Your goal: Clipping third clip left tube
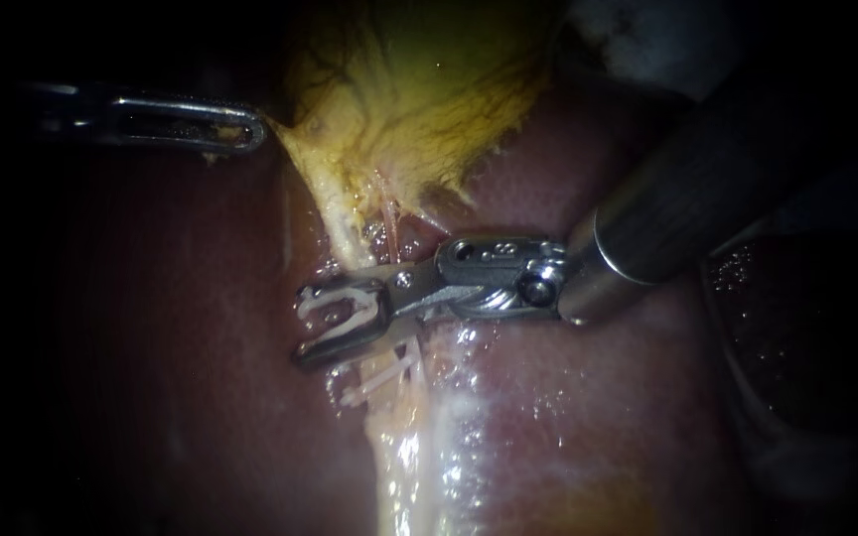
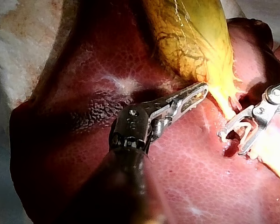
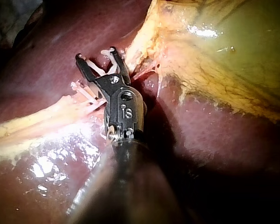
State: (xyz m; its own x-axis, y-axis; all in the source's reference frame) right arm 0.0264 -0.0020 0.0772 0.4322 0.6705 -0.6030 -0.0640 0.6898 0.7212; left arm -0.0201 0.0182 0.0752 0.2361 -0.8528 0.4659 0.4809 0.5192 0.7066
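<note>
Crossing the tube (image 1: 348, 238) just below the gallbladder (image 1: 419, 89), whose jaws are those? asks the desk.

Those belong to the right instrument (image 1: 302, 326), the photographer replies. Its thick dark shaft comes in from the gallbladder's lower right side, and its jaws stand wide apart with a white clip (image 1: 335, 316) seated between them, touching both. The pale tube runs from the gallbladder's narrow end down behind the base of those jaws.

Desk: So the clip is not squeezed flat?

Photographer: No, its legs are spread as wide as the jaws that carry it. The right wrist view shows the two jaw tips forming a V beside the gallbladder's narrow end.

Desk: And the left instrument (image 1: 255, 129)?

Photographer: Its slim slotted jaws lie together on the gallbladder's edge, on the side away from the right instrument, and the yellow tissue is drawn out to a point where they pinch it. The left wrist view shows the same jaws lying against the gallbladder's tapering end.

Desk: Anything else on the tube?

Photographer: Yes, other clips (image 1: 381, 377), white as well, sit across the tube just beyond the open jaws, on the side farther from the gallbladder. How many I cannot tell. From there the pale strip runs on over the wet, dark red liver (image 1: 588, 417), which lies under and around the gallbladder.
</note>
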